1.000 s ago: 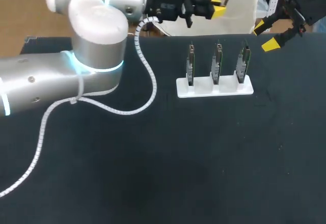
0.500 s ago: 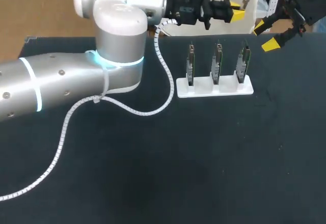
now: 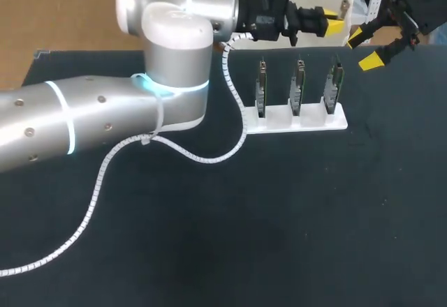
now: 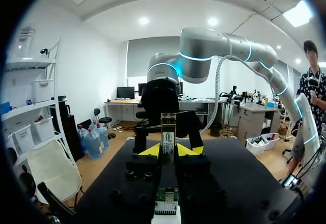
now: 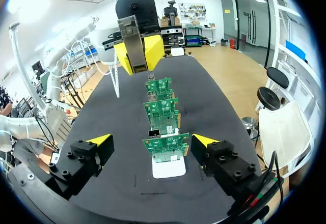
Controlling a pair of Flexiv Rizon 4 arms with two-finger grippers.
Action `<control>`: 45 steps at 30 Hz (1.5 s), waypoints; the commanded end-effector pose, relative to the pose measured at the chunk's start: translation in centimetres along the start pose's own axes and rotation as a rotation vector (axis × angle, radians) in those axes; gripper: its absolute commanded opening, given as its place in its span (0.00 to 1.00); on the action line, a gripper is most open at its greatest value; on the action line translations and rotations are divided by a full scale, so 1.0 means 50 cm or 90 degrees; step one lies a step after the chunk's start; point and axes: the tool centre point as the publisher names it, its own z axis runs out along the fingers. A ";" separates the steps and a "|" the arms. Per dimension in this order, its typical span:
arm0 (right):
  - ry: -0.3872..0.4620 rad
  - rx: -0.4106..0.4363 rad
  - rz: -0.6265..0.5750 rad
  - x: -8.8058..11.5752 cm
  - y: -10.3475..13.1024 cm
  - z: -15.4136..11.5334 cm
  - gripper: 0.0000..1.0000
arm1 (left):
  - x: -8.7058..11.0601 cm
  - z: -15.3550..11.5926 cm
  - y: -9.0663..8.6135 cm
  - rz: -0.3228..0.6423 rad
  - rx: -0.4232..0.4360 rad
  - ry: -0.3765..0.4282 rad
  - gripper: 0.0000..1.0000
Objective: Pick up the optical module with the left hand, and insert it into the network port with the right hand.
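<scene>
left hand (image 3: pixel 336 22) clamped on the optical module (image 3: pixel 344 7), raised over the boards

left hand (image 4: pixel 169 150): its two wedge-shaped yellow fingertips (image 4: pixel 151 150) press flat on both sides of the optical module (image 4: pixel 168 132). the module is a slim, rectangular metal stick with a small label on its face, and it stands up past the tips. it hangs in the air above the far side of the matte black bench (image 3: pixel 279 216), over the row of boards. seen from the right wrist, the module (image 5: pixel 131 35) hangs above the far end of that row.

right hand (image 3: pixel 363 49) is released, with its blocky black fingers and yellow tips spread wide. the nearest board sits ahead of it, between the open fingers and not touching them.

three thin green circuit boards (image 3: pixel 298 84) stand upright and parallel in a glossy white slotted holder (image 3: pixel 293 120). a white spiral-wrapped cable (image 3: pixel 209 157) loops down from the smooth silver left arm across the bench.
</scene>
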 end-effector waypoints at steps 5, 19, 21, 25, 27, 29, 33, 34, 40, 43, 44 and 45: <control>0.000 0.004 -0.001 0.001 0.005 0.001 1.00 | 0.017 0.005 -0.003 -0.007 -0.025 -0.020 0.00; 0.000 0.004 -0.001 0.001 0.005 0.001 1.00 | 0.040 0.022 0.000 -0.034 -0.026 -0.034 0.00; 0.000 0.004 -0.001 0.001 0.005 0.001 1.00 | 0.042 0.024 0.001 -0.034 -0.026 -0.034 0.00; 0.000 0.004 -0.001 0.001 0.005 0.001 1.00 | 0.044 0.030 -0.002 -0.032 -0.019 -0.033 0.00; 0.000 0.004 -0.001 0.001 0.005 0.001 1.00 | 0.044 0.032 -0.004 -0.032 -0.017 -0.033 0.00; 0.000 0.004 -0.001 0.001 0.005 0.001 1.00 | 0.045 0.034 -0.005 -0.032 -0.014 -0.032 0.00; 0.000 0.004 -0.001 0.001 0.005 0.001 1.00 | 0.048 0.035 -0.003 -0.035 -0.014 -0.037 0.00; 0.000 0.004 -0.001 0.001 0.005 0.001 1.00 | 0.049 0.035 -0.003 -0.035 -0.013 -0.037 0.00; 0.000 0.004 -0.001 0.001 0.005 0.001 1.00 | 0.054 0.039 -0.006 -0.038 -0.006 -0.031 0.00; 0.000 0.004 -0.001 0.001 0.005 0.001 1.00 | 0.058 0.039 -0.004 -0.039 -0.004 -0.028 0.00; 0.000 0.004 -0.001 0.001 0.005 0.001 1.00 | 0.059 0.038 -0.004 -0.040 -0.004 -0.028 0.00; 0.000 0.004 -0.001 0.001 0.005 0.001 1.00 | 0.060 0.038 -0.003 -0.040 -0.003 -0.027 0.00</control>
